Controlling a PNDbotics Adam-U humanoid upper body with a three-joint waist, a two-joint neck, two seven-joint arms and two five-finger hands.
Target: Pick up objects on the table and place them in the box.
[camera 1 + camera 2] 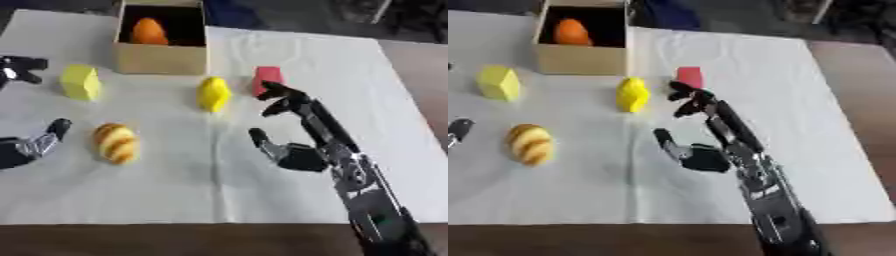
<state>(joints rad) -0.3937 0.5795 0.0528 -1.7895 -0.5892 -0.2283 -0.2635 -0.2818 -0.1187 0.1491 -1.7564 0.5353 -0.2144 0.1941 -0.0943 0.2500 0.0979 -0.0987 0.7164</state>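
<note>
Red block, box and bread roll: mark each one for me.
red block [269, 76], left eye view, on its top face.
box [162, 59], left eye view, on its front wall.
bread roll [116, 143], left eye view, on its middle.

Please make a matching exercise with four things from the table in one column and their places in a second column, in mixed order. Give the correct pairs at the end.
Things:
1. orange object
2. red block
3. striped bread roll
4. right hand

Places:
A. at the right hand's fingertips
B. inside the box
C. open, reaching over the white cloth
D. near the left hand

Pairs: 1-B, 2-A, 3-D, 4-C
</note>
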